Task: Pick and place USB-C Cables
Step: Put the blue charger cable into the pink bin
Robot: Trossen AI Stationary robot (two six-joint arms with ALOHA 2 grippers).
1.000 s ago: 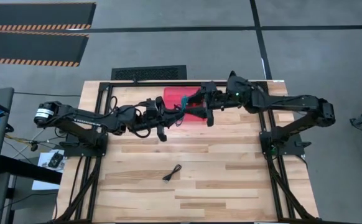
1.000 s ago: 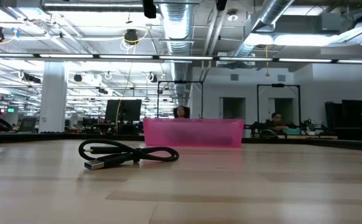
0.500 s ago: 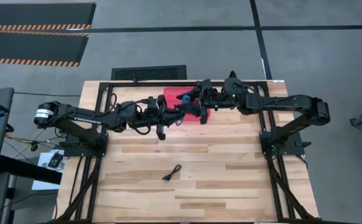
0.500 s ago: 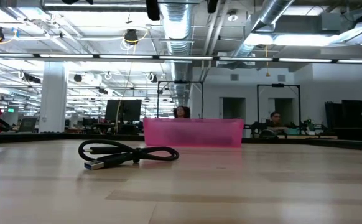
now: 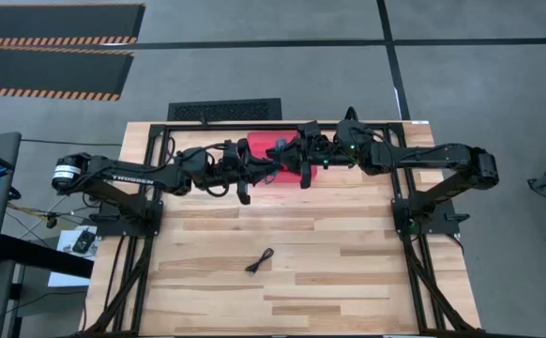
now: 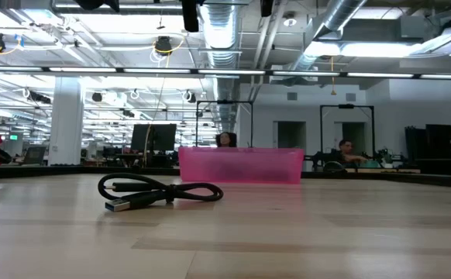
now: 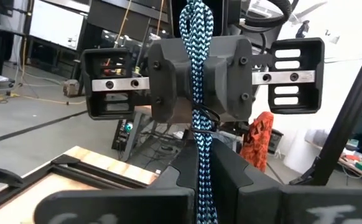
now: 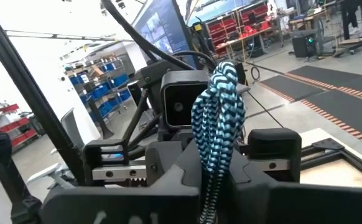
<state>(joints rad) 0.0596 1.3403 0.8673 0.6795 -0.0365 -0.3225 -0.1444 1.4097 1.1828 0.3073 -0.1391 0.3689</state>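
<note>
A light-blue braided USB-C cable [image 7: 199, 134] hangs in the air over the red tray [image 5: 257, 145] at the table's far side, stretched between my two grippers, which face each other. My left gripper [image 7: 204, 190] is shut on it from the left and my right gripper [image 8: 211, 190] from the right. From above, the cable [image 5: 279, 145] shows as a small blue spot where the arms meet. A black USB-C cable bundle [image 5: 259, 262] lies flat on the bare wood toward the near edge, also seen in the low view [image 6: 160, 191]. My left gripper pinches the blue cable bundle [image 7: 202, 163] between its two fingers, coming level from the table's left. The cable runs on from the fingertips into the right gripper, clear of the tray. My right gripper pinches the same bundle [image 8: 213, 163] between its two fingers, coming level from the table's right. The bundle's looped end [image 8: 224, 84] sticks out past the fingertips. Several strands lie side by side in the hold.
The red tray [image 6: 241, 165] stands near the far edge, with black frame rails [image 5: 160, 141] around the table's back and sides. Open wood lies around the black cable in the table's near half. People sit at desks in the room beyond the table.
My right gripper has moved toward the table's left, up to the blue cable held by my left gripper, and has taken hold of it. My left gripper has stayed about where it was. The black cable has stayed where it was.
</note>
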